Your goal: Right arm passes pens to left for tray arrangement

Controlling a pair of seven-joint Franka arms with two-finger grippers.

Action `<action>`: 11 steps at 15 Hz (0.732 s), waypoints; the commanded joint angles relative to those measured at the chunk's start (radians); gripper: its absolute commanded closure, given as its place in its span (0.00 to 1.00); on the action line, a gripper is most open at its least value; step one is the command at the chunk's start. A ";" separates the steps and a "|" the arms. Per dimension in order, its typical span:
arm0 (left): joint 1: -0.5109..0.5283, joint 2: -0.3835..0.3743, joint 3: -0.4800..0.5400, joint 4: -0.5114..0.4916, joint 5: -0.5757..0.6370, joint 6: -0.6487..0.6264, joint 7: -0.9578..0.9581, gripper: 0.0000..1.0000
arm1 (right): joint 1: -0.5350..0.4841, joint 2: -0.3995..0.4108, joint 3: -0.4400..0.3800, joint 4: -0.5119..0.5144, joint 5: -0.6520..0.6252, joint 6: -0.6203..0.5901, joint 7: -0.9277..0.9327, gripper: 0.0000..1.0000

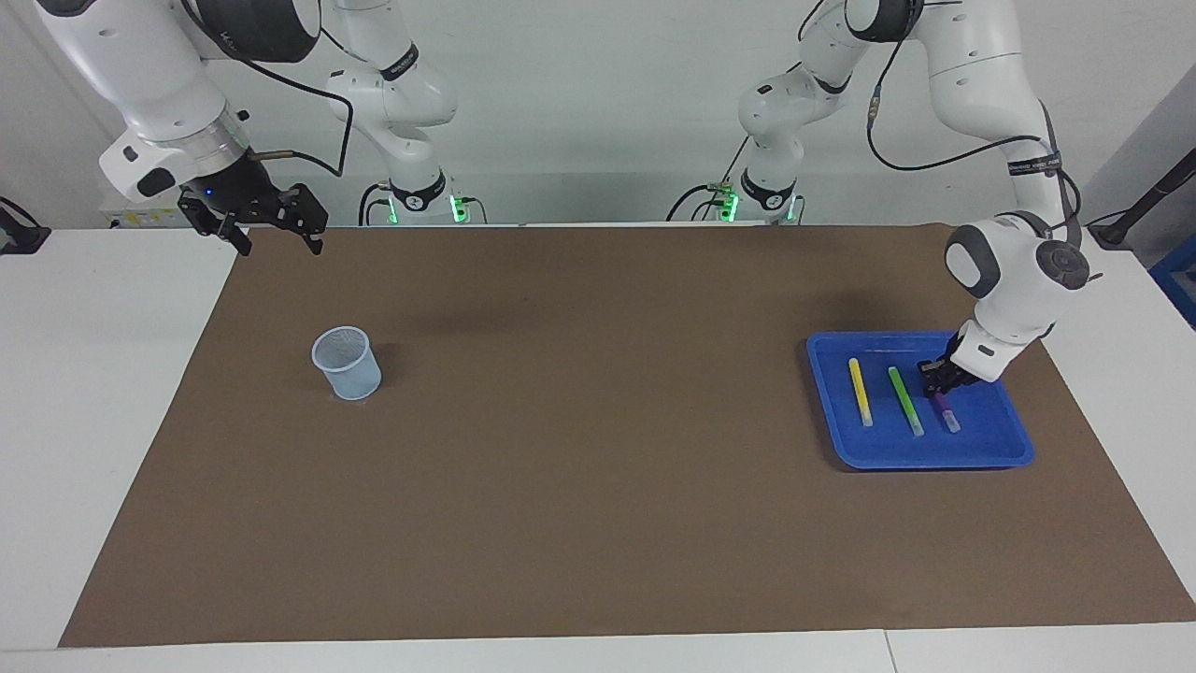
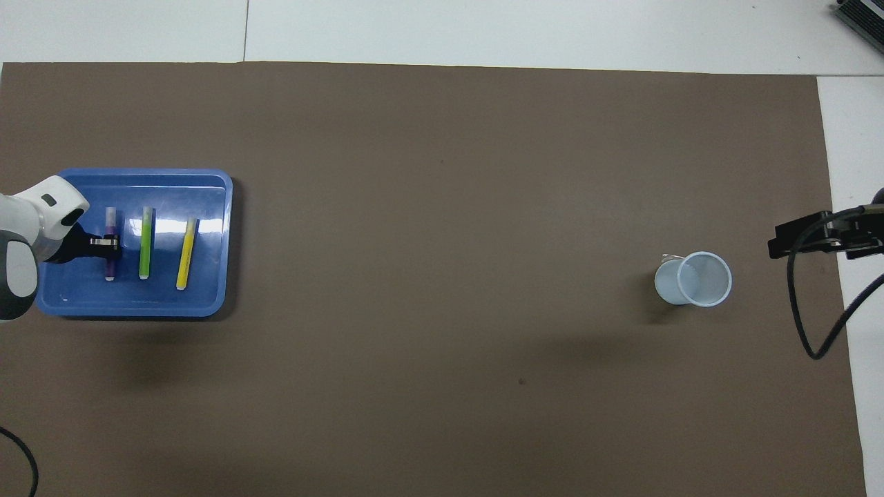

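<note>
Currently, a brown mat (image 1: 561,421) covers most of a white table (image 1: 93,421) with two white robot arms at one long edge. At the left arm's end of the table, a shallow rectangular blue tray (image 1: 981,453) (image 2: 207,304) sits on the mat. Three slim pens lie inside it, side by side and roughly parallel, apart from one another: a yellow pen (image 1: 860,392) (image 2: 186,253) toward the table's middle, a green pen (image 1: 904,400) (image 2: 146,242) in the centre, and a purple pen (image 1: 946,409) (image 2: 110,243) toward the table's end. The left gripper (image 1: 934,378) (image 2: 107,241) reaches down into the tray, its black fingers closed across the middle of the purple pen, which lies low at the tray floor; whether it touches the floor cannot be told. The right gripper (image 1: 273,224) waits in the air above the mat's edge at the right arm's end of the table, a small blue light at its base, its fingers spread wide and holding nothing. Near that end, a small translucent pale-blue cup (image 1: 347,363) (image 2: 693,279) stands upright on the mat, well apart from the tray.
</note>
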State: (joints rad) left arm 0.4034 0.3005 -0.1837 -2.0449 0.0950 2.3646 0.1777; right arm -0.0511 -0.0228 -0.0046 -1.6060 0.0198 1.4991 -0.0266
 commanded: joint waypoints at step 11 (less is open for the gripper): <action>-0.004 0.035 -0.014 0.037 -0.003 -0.054 0.000 0.00 | -0.003 -0.032 0.006 -0.020 0.012 0.013 0.005 0.00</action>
State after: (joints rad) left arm 0.4074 0.3205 -0.1949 -2.0639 0.0946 2.3851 0.1777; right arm -0.0468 -0.0277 -0.0042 -1.6068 0.0198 1.4996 -0.0264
